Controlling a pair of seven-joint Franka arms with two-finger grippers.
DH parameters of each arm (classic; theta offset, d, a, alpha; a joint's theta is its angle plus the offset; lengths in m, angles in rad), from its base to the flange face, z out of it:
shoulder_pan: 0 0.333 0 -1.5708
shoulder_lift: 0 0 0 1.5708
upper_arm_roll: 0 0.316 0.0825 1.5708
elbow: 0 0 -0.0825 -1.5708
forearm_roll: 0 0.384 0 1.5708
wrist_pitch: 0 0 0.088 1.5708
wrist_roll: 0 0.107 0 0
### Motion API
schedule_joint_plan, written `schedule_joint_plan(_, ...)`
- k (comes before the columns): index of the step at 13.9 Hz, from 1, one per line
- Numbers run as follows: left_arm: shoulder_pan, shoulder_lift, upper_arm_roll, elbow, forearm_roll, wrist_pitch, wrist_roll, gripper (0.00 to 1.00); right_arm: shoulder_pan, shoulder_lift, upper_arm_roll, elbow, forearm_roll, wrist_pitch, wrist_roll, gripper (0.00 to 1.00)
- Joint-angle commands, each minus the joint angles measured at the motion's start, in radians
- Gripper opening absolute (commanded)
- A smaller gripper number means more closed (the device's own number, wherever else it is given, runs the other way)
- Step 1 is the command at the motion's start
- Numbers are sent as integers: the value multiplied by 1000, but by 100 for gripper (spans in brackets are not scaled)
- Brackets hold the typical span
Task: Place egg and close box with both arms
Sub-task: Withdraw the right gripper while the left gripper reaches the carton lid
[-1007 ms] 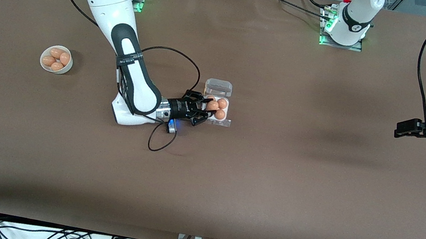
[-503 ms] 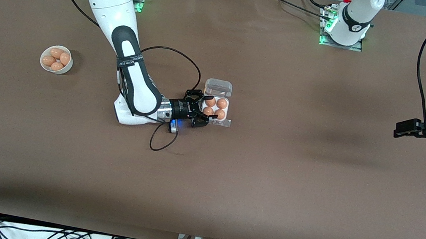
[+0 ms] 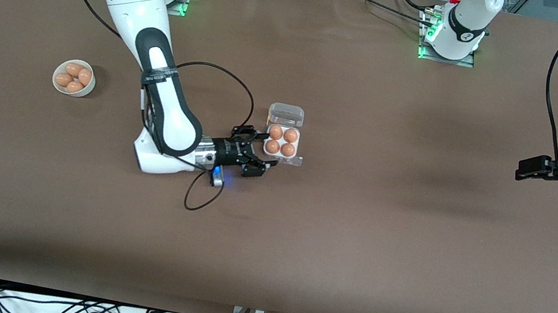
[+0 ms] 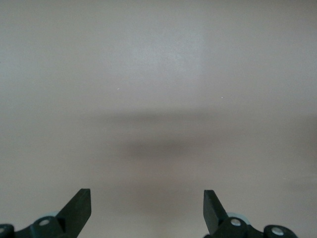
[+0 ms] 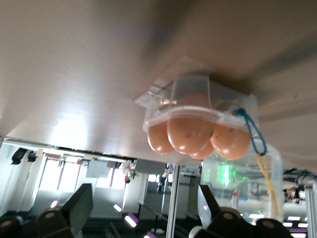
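The box (image 3: pixel 293 161) stands mid-table, its clear lid (image 3: pixel 286 114) hinged open on the side farther from the front camera. Four alike orange-brown eggs (image 3: pixel 281 140) fill its cups, so I cannot tell the placed egg from the others. My right gripper (image 3: pixel 264 150) is open and empty, close beside the box toward the right arm's end. In the right wrist view the box (image 5: pixel 163 96) and its eggs (image 5: pixel 190 132) lie just ahead of the open right gripper (image 5: pixel 143 203). My left gripper (image 3: pixel 526 168) waits open over bare table at the left arm's end; the left wrist view shows it (image 4: pixel 147 201) holding nothing.
A round white bowl (image 3: pixel 88 87) with several more eggs (image 3: pixel 74 77) stands toward the right arm's end. A black cable loop (image 3: pixel 199 200) hangs by the right wrist. A blue cord loop (image 5: pixel 251 133) is on the box's edge.
My right gripper had an egg over the box; it let the egg go into a cup and drew back toward the right arm's end, open. The left arm has barely moved.
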Motion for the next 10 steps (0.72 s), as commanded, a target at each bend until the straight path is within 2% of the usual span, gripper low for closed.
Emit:
schedule_joint_plan(1,-19,0,-11,6,-20,-13,-3,100,-32,-31,-4,38,-174,-19,16,100)
schedule_joint_plan(4,-29,0,-74,13,-42,-98,-6,100,-42,-97,-53,44,-433,-19,7,100)
schedule_joint_plan(6,-33,0,-92,10,-163,-166,-48,100,-42,-152,-65,43,-623,-20,4,100)
schedule_joint_plan(8,-66,2,-92,6,-298,-190,-185,100,-42,-194,-79,44,-825,-51,4,100)
schedule_joint_plan(10,-156,21,-92,15,-316,-190,-301,100,-44,-244,-80,44,-1010,-65,-12,100)
